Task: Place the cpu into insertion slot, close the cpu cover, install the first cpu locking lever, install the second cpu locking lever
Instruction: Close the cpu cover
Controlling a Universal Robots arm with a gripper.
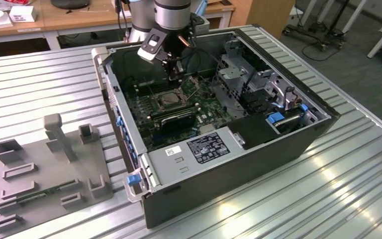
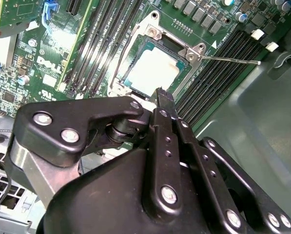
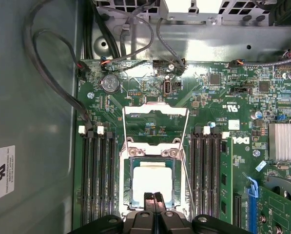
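The cpu (image 3: 152,181) (image 2: 154,69) lies flat in the insertion slot (image 3: 135,156) (image 1: 166,101), its pale metal face bare in both wrist views. Beyond it the cpu cover (image 3: 155,111) is swung open, and green board shows through its window. Two thin wire locking levers stick out beside the socket, unlatched. My gripper (image 3: 153,197) (image 2: 161,95) (image 1: 173,74) hangs just above the cpu's near edge. Its fingertips are shut together with nothing between them.
The socket sits on the green motherboard (image 1: 151,117) inside an open black computer case (image 1: 244,149) on a ribbed metal table (image 1: 350,189). Long black memory slots (image 3: 97,175) flank the socket. A grey fixture tray (image 1: 51,169) lies at the exterior view's left. Cables (image 3: 52,73) run along the case wall.
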